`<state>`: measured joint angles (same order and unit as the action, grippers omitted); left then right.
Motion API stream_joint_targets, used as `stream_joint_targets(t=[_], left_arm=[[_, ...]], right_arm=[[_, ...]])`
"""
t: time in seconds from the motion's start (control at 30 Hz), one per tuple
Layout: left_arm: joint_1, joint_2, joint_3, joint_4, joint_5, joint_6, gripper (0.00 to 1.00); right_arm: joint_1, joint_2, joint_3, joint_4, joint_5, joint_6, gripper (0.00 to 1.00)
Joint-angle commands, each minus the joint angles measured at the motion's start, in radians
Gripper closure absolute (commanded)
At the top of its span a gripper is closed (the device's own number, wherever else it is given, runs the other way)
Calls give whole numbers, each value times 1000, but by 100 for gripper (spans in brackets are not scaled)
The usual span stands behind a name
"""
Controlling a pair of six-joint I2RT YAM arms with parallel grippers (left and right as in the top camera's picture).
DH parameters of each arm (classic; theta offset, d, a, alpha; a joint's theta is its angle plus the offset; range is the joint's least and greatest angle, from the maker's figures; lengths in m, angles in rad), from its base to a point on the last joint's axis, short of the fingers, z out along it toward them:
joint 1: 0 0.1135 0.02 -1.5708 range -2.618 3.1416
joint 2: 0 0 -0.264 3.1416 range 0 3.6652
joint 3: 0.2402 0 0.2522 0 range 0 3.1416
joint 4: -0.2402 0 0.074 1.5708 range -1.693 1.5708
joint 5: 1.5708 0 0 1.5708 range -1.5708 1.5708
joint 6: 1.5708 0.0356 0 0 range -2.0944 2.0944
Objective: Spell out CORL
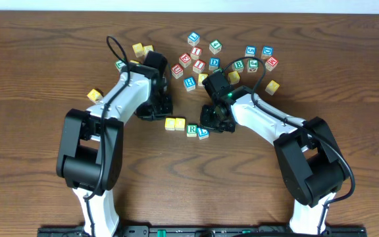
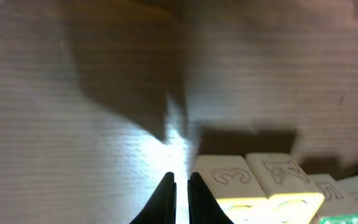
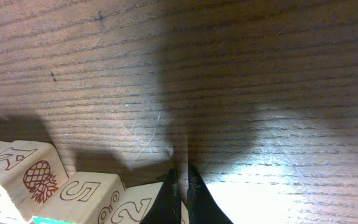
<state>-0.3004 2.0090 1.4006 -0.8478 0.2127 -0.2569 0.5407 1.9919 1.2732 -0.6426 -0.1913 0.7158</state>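
A short row of letter blocks lies at mid-table: two yellow blocks (image 1: 175,124), a green R block (image 1: 191,129) and a blue block (image 1: 203,133). My left gripper (image 1: 162,108) is shut and empty, low over the wood just left of the row. In the left wrist view its fingertips (image 2: 181,182) sit beside two pale blocks (image 2: 229,177). My right gripper (image 1: 211,122) is shut and empty at the row's right end. In the right wrist view its fingertips (image 3: 182,177) touch a block marked 2 (image 3: 135,205), next to a block marked 5 (image 3: 86,190).
A loose pile of several red, blue, green and yellow letter blocks (image 1: 216,60) lies at the back centre and right. Single yellow blocks sit at the left (image 1: 95,95) and the right (image 1: 272,87). A pineapple block (image 3: 36,177) shows at the right wrist view's lower left.
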Motion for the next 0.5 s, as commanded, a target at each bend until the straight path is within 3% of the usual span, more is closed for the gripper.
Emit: stream_joint_targets(t=[0.0, 0.47], left_arm=[[-21, 8, 4, -17, 16, 16, 92], [-63, 8, 4, -23, 14, 13, 91]], right_arm=[[2, -10, -8, 0, 2, 13, 99], [-12, -11, -3, 4, 1, 11, 99]])
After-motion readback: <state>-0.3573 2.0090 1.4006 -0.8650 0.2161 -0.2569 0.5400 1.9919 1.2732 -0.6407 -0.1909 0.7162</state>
